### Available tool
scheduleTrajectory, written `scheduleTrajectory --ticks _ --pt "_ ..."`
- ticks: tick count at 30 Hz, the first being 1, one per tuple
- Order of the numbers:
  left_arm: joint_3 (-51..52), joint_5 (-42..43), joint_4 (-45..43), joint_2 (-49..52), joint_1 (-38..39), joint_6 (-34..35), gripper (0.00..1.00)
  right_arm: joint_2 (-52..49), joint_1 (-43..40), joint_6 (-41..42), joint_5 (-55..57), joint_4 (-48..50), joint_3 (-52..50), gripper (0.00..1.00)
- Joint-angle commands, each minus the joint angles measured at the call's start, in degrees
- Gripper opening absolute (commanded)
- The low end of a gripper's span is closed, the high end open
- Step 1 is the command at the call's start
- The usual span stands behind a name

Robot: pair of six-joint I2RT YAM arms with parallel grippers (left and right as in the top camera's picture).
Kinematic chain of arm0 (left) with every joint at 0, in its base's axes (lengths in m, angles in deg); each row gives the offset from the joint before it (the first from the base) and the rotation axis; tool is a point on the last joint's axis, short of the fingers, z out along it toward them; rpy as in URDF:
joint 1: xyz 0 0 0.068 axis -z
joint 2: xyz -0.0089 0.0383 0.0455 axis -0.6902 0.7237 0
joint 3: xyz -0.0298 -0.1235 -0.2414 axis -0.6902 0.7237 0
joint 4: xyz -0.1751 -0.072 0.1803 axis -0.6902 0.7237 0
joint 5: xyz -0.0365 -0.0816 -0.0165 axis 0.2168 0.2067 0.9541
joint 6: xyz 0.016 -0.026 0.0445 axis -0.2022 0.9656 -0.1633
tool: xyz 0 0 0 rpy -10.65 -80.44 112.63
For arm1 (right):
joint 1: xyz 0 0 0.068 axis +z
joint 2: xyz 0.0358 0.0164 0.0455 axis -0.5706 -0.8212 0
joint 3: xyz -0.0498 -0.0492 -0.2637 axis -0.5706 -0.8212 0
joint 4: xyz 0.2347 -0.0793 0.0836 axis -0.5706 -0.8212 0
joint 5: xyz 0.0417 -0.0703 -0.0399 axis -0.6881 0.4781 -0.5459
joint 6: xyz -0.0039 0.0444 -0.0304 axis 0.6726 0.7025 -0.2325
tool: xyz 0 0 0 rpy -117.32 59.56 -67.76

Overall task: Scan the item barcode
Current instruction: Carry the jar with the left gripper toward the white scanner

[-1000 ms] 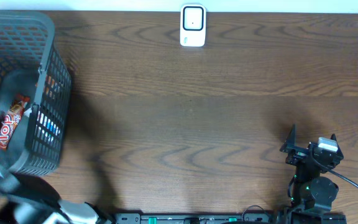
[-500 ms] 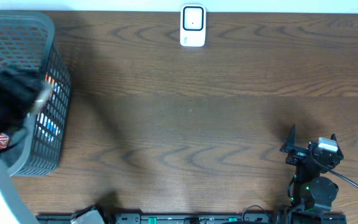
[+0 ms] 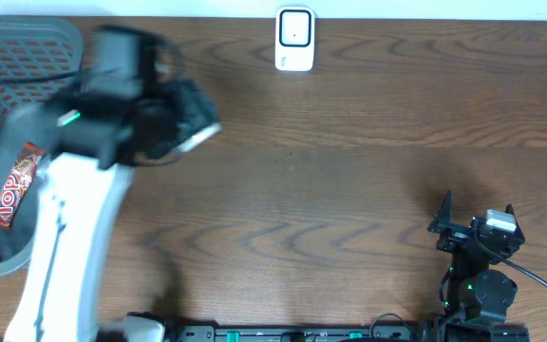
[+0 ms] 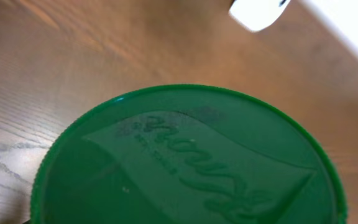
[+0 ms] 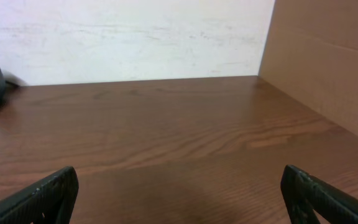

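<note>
The green-lidded container (image 4: 188, 165) fills the lower part of the left wrist view. Its round, ribbed-edged lid faces the camera and carries a raised script word too soft to read. It hangs above bare wood, clear of the table (image 3: 349, 190), so the left gripper (image 3: 196, 122) is grasping it. The fingers themselves are hidden behind the lid in that view and smeared by blur in the overhead. From above, the container's body cannot be made out inside the dark blur of the gripper. That blur lies over the left part of the table, right of the basket (image 3: 36, 33) and left of and nearer than the scanner (image 3: 294, 39).

The scanner is a small white upright unit with a dark window. It stands at the far edge of the table near the middle, and shows as a white blur at the top of the left wrist view.

The grey mesh basket sits at the far left, partly covered by the white left arm. A red "Top" candy bar (image 3: 12, 185) shows at its left side.

At the near right, the right gripper (image 3: 476, 204) sits low over the table, well apart from everything else. Its two dark fingers (image 5: 42, 196) are spread wide with nothing between them. Its wrist view looks across bare wood to a white wall, with a brown cardboard panel (image 5: 328, 56) on the right.
</note>
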Motion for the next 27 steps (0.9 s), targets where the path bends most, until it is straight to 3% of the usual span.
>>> scheduleTrajectory --ticks 1,17,24,27 --pt "0.5 -6.2 -0.3 6.0 4.3 3.7 0.56 0.2 0.3 -0.7 0.1 -0.2 -0.1 0.99" --pt "0.9 -8.7 -7.5 33.0 18.2 10.7 0.56 0.2 0.3 -0.7 0.1 -0.2 -0.1 0.99" --pt "1.2 -11.8 -10.7 38.7 23.4 16.9 0.56 0.2 0.3 -0.7 0.1 -0.2 -0.1 0.99" --pt "1.8 -17.7 -12.8 39.2 25.5 20.3 0.56 0.2 0.3 -0.7 0.1 -0.2 -0.1 0.99"
